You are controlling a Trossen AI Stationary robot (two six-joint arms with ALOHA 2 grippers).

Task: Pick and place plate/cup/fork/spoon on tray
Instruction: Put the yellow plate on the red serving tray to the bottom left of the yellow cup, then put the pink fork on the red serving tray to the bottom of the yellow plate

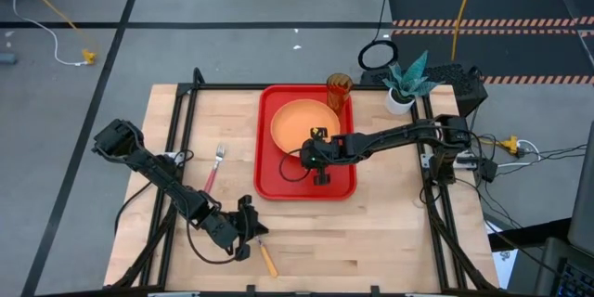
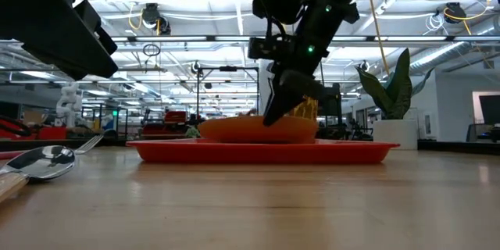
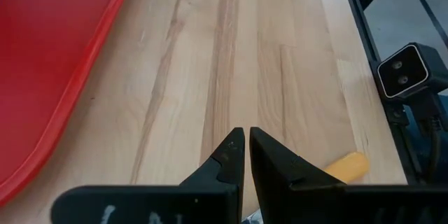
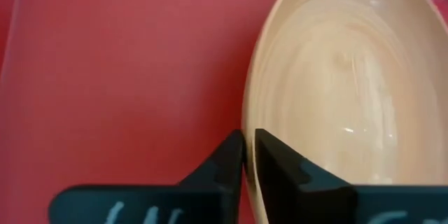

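One red tray lay on the table with its long axis running from 12 to 6 o'clock in the high view. One orange plate sat flat in the tray's 12 o'clock half. One amber cup stood upright in the tray's 1 o'clock corner. One fork lay at the tray's 9 o'clock side, well apart from it, long axis near 12 to 6, tines toward 12 and pink-red handle toward 6. One spoon lay toward 7 o'clock of the tray, orange handle pointing to about 5 o'clock; its silver bowl showed in the low view beside the left gripper.

The right gripper was over the tray at the plate's 5 o'clock rim, fingers pressed nearly together, and whether the rim lay between them could not be told. The left gripper was low over the table at the spoon's bowl end, fingers drawn nearly together, grasping nothing visible.

A white pot with a teal plant stood at 2 o'clock of the tray.
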